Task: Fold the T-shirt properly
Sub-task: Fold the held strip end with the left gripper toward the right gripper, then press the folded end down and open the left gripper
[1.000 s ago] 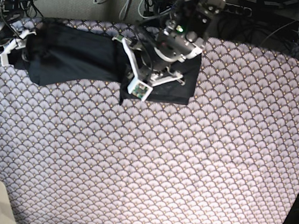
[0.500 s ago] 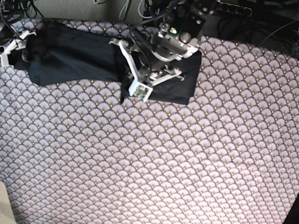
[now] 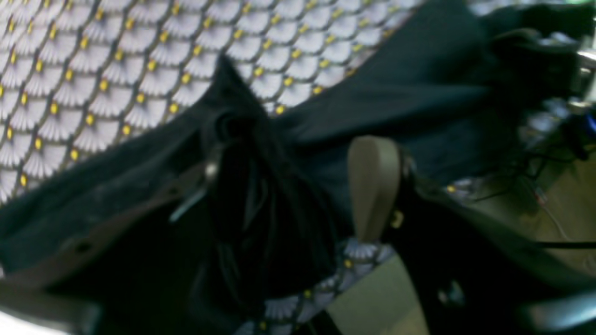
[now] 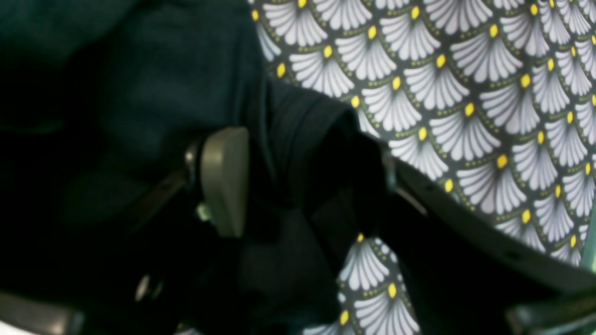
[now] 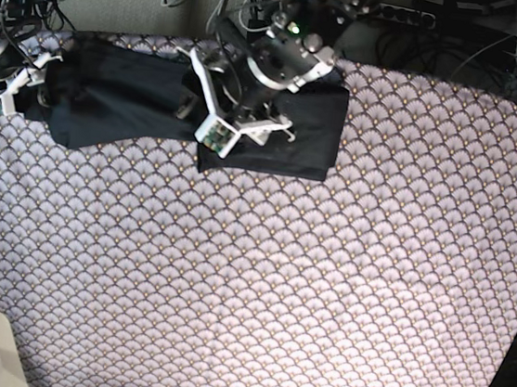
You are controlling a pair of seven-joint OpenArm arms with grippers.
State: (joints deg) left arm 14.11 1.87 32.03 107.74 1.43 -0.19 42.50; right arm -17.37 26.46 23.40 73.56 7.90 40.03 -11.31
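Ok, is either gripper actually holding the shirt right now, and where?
Nothing looks clamped. The left gripper stands open over the T-shirt's bunched middle. The right gripper stands open astride its end edge, with cloth between the pads but no clear pinch.

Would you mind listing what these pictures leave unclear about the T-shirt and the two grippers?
- Base view: the left gripper and its arm cover the middle of the T-shirt, so the fold beneath is hidden.
- Left wrist view: blur; one finger shows, the other is lost against dark cloth.
- Right wrist view: whether the right gripper pinches the cloth is unclear; the shirt is too dark.
- Collar and sleeves: indistinguishable in any view.
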